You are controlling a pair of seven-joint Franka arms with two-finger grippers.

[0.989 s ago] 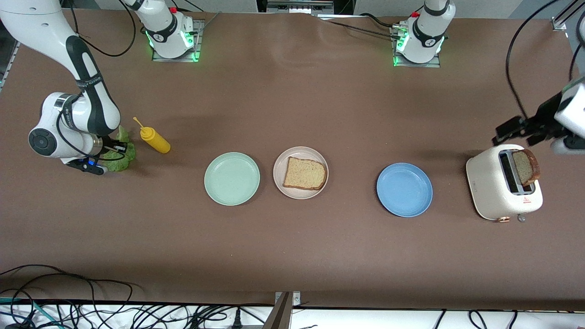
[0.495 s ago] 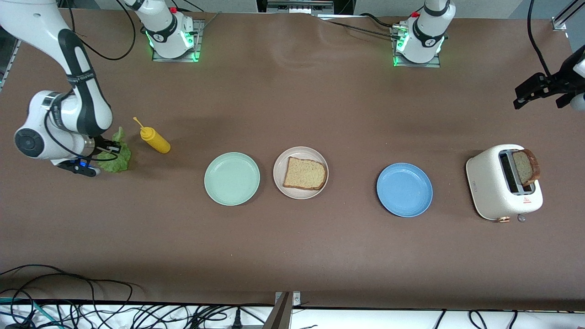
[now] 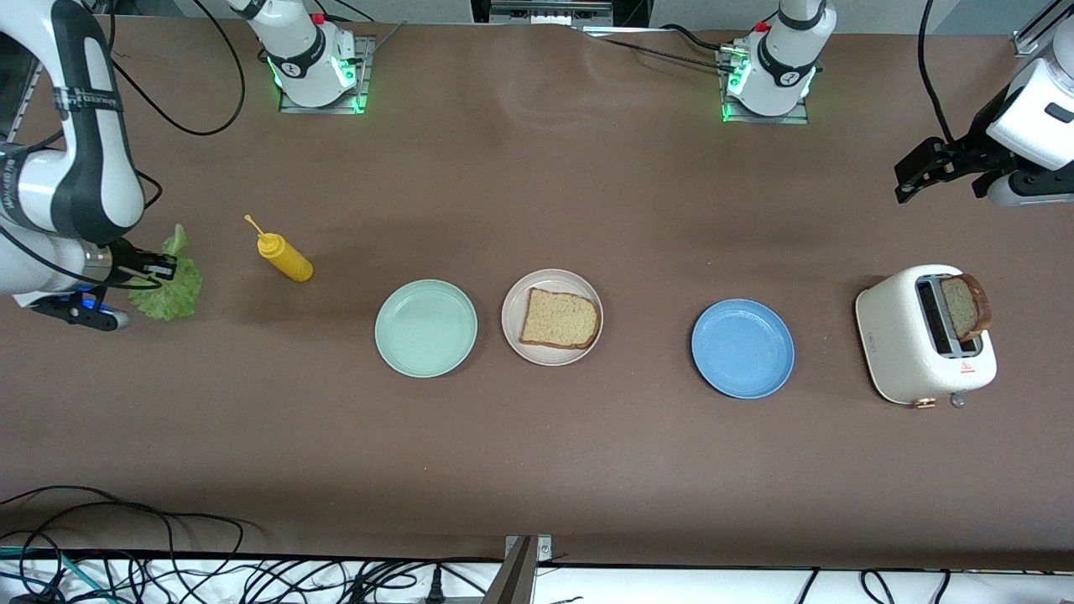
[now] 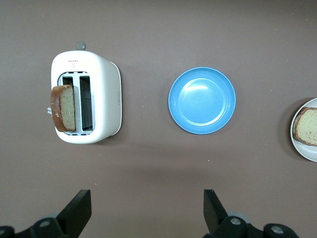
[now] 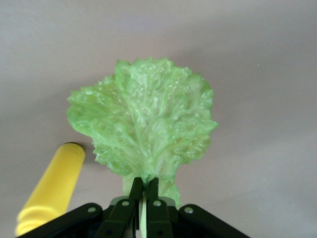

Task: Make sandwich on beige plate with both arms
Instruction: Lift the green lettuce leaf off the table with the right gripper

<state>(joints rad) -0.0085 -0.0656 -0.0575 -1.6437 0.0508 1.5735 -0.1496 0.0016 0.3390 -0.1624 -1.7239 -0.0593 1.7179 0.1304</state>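
One bread slice (image 3: 560, 319) lies on the beige plate (image 3: 517, 300) in the middle of the table. A second slice (image 3: 965, 306) stands upright in a white toaster (image 3: 910, 352) at the left arm's end. My right gripper (image 3: 159, 268) is shut on the stem of a ruffled green lettuce leaf (image 3: 172, 289) (image 5: 146, 124), held up over the right arm's end of the table, beside the yellow bottle. My left gripper (image 3: 919, 172) (image 4: 146, 210) hangs open and empty in the air above the table at the left arm's end, with the toaster (image 4: 96, 104) below it.
A yellow squeeze bottle (image 3: 284, 254) (image 5: 52, 191) lies near the lettuce. A mint green plate (image 3: 425, 327) sits beside the beige plate, and a blue plate (image 3: 742, 348) (image 4: 202, 100) sits between the beige plate and the toaster. Cables run along the table's near edge.
My right gripper has closed on the lettuce and lifted it off the table, drifting toward the table's end. My left gripper has risen away from the toaster, staying open.
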